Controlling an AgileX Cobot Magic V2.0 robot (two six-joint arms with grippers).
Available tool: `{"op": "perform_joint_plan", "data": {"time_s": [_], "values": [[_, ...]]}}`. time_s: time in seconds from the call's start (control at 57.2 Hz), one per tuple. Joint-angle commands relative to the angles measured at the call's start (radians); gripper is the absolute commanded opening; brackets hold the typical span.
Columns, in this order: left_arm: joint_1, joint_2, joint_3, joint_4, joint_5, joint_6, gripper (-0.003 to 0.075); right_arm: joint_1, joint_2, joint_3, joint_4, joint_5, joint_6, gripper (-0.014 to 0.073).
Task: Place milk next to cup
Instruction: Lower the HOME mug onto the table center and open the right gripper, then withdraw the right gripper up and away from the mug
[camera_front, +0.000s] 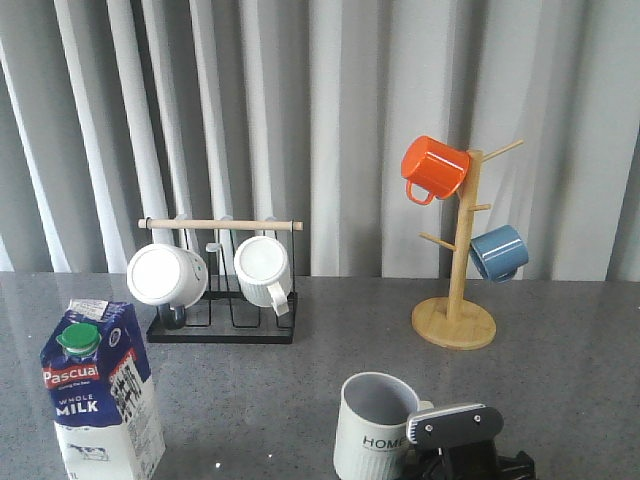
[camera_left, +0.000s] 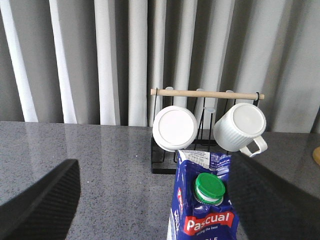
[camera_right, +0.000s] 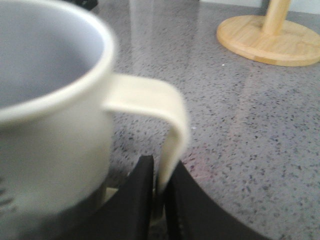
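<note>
In the front view the milk (camera_front: 100, 390) stands upright at the near left of the grey table (camera_front: 300, 380), green cap facing the camera. The cup (camera_front: 373, 428) stands upright near the middle of the near edge, well apart from the milk, with the right gripper (camera_front: 452, 432) just beside it on its right. Behind, a black rack (camera_front: 222, 290) with a wooden bar holds two white mugs (camera_front: 166, 275) on their sides. A wooden mug tree (camera_front: 456, 300) at the right carries an orange mug (camera_front: 434, 168) and a blue mug (camera_front: 498, 252).

In the left wrist view the milk (camera_left: 204, 205) stands beyond the left fingers (camera_left: 40, 200), which are spread wide without touching it. The rack (camera_left: 162, 162) and its mugs stand beyond it.

In the right wrist view the cup (camera_right: 55, 125) fills the near side, and the right fingers (camera_right: 137, 200) are clamped on the lower end of its handle (camera_right: 160, 120). The mug tree's round base (camera_right: 270, 40) lies farther off on the table (camera_right: 250, 150).
</note>
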Motion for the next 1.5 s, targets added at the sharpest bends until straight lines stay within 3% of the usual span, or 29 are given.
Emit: {"op": "perform_joint_plan", "data": {"time_s": [0.0, 0.367, 0.787, 1.119, 1.276, 1.486], "values": [[-0.005, -0.001, -0.036, -0.01, -0.078, -0.01, 0.0587, 0.008, -0.036, -0.018, -0.02, -0.039, -0.034, 0.0094], [-0.005, -0.001, -0.036, -0.01, -0.078, -0.01, 0.0587, 0.014, -0.084, -0.018, -0.017, -0.039, -0.049, 0.0205], [-0.005, -0.001, -0.036, -0.01, -0.078, -0.01, 0.0587, 0.014, -0.161, 0.107, -0.025, -0.098, -0.047, 0.0222], [-0.005, -0.001, -0.036, -0.01, -0.078, -0.01, 0.0587, 0.014, -0.35, 0.228, -0.218, -0.089, 0.029, 0.0225], [-0.005, -0.001, -0.036, -0.01, -0.078, -0.01, 0.0587, -0.003, -0.479, 0.257, -0.219, -0.03, -0.011, 0.0228], [-0.005, -0.001, -0.036, -0.01, -0.078, -0.01, 0.0587, -0.13, -0.671, 0.261, -0.285, 0.151, -0.033, 0.0228]]}}
